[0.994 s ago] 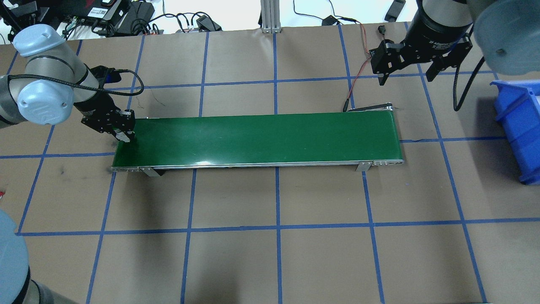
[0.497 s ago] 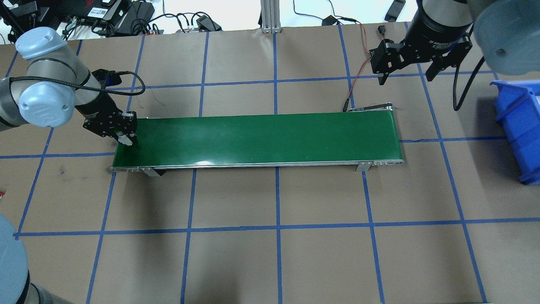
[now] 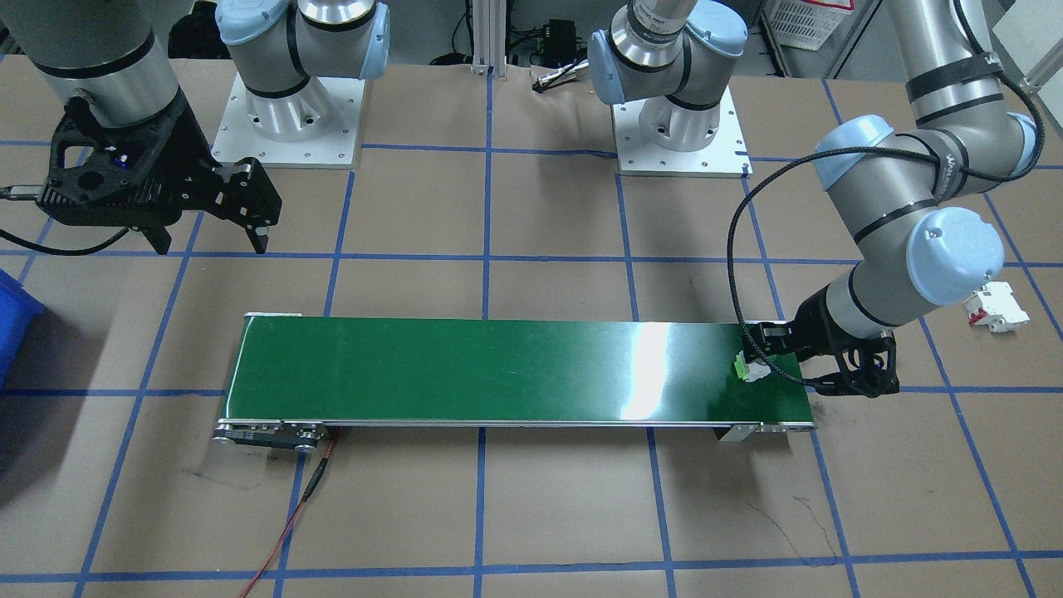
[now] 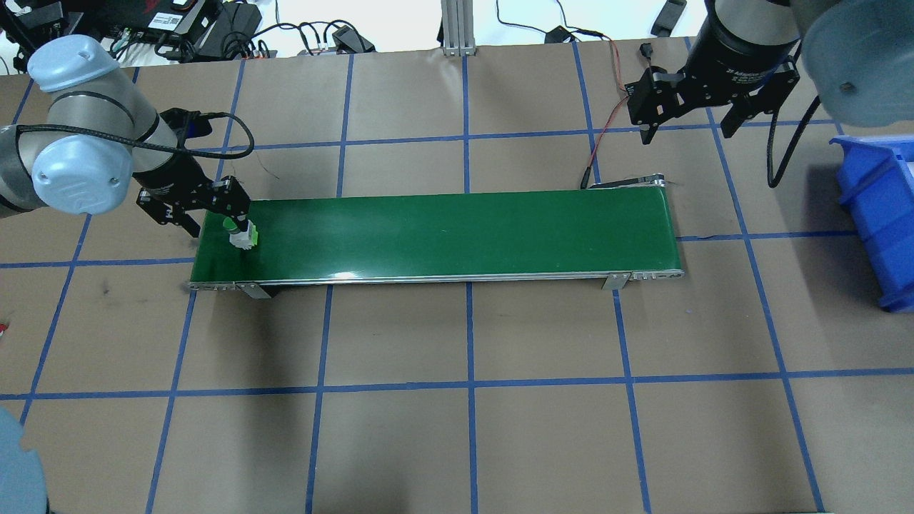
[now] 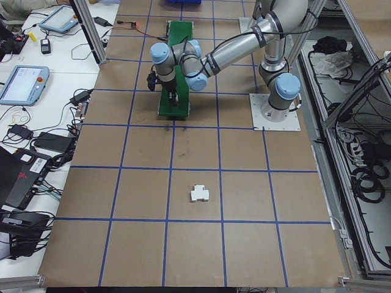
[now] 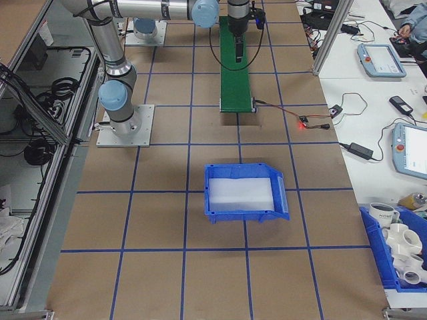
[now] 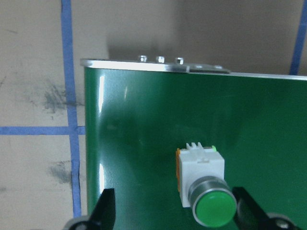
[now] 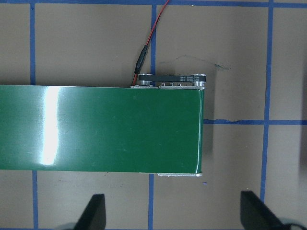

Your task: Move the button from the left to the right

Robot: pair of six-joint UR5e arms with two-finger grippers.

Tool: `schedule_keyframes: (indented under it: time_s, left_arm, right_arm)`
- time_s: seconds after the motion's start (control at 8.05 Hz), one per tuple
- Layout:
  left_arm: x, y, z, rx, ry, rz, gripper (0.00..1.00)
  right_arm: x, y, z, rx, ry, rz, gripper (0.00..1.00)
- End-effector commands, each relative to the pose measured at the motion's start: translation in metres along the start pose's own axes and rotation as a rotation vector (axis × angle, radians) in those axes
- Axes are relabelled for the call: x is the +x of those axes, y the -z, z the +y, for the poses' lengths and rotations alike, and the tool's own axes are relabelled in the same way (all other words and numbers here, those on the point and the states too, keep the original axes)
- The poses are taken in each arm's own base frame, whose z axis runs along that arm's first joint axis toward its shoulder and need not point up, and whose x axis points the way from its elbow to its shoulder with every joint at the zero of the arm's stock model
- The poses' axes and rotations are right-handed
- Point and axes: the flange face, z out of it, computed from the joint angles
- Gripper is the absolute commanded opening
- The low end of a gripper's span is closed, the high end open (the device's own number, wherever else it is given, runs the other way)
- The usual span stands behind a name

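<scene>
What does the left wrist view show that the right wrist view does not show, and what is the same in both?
Only the left wrist view shows the button, standing upright on the belt between the open jaws of the left gripper. Only the right wrist view shows the red wire and the belt's other end, with nothing on it, below the open right gripper. Both show the green belt and the brown table with blue tape lines.

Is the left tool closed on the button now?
No, in the left wrist view the button stands on the green belt, with both fingers apart from it.
</scene>
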Motion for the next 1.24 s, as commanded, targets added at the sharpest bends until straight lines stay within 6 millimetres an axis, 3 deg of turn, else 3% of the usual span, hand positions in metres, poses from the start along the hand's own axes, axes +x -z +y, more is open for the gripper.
schedule_keyframes:
  time_s: [0.0, 0.12, 0.25, 0.75, 0.87, 1.12]
  left_arm:
    - [0.059, 0.057, 0.038, 0.036, 0.059, -0.015, 1.00]
    - [0.072, 0.076, 0.054, 0.047, 0.092, -0.015, 1.00]
    - [0.078, 0.081, 0.069, -0.008, 0.124, 0.021, 1.00]
    - [0.075, 0.150, 0.076, 0.119, 0.147, 0.007, 1.00]
    - [0.075, 0.159, 0.080, 0.141, 0.149, 0.009, 1.00]
    - [0.077, 0.159, 0.077, 0.157, 0.151, 0.011, 1.00]
  right_arm:
    - [0.000, 0.000, 0.000, 0.001, -0.003, 0.002, 1.00]
    - [0.000, 0.000, 0.000, 0.001, -0.004, 0.000, 1.00]
    - [0.000, 0.000, 0.000, 0.001, -0.004, -0.001, 1.00]
    - [-0.002, -0.002, -0.001, 0.003, -0.004, -0.018, 1.00]
    - [-0.006, -0.004, -0.003, 0.004, -0.003, -0.065, 1.00]
    - [-0.013, -0.018, -0.021, 0.053, 0.003, -0.110, 1.00]
